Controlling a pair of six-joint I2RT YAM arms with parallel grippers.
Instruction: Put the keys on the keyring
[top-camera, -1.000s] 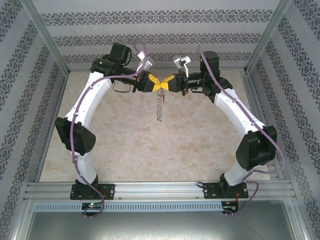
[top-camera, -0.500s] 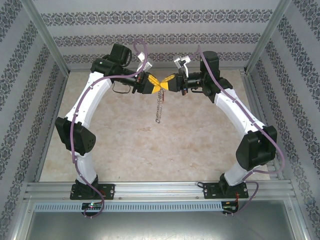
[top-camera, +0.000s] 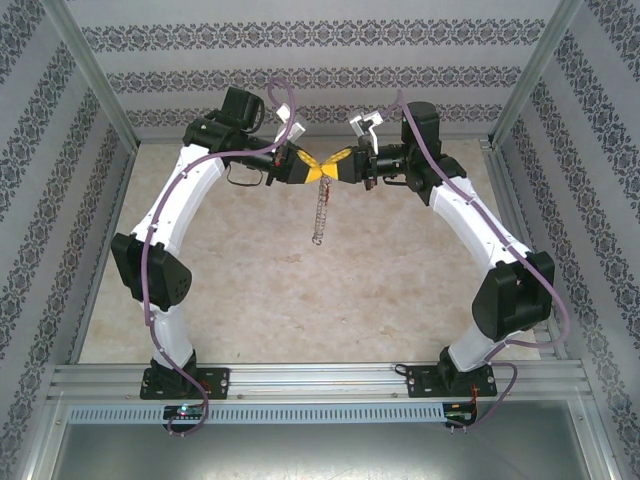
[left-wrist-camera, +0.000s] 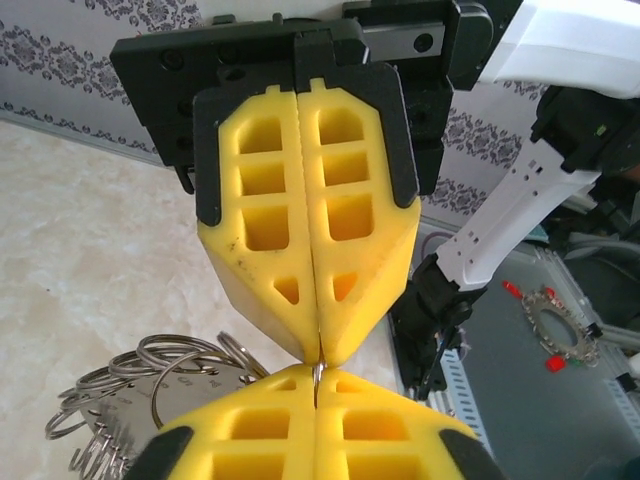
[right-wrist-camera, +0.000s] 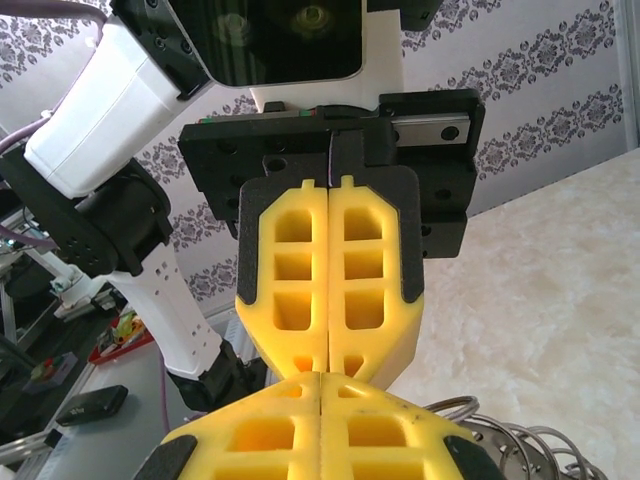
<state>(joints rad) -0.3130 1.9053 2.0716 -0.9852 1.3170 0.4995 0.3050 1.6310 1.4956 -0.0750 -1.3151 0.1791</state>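
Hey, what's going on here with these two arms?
The left gripper and right gripper are both shut and meet tip to tip, held up over the table. The keyring dangles like a chain from where they meet, and both seem to pinch its top.

Keyring (left-wrist-camera: 195, 395) cut off by btm edge, partly behind left gripper (left-wrist-camera: 316, 382).
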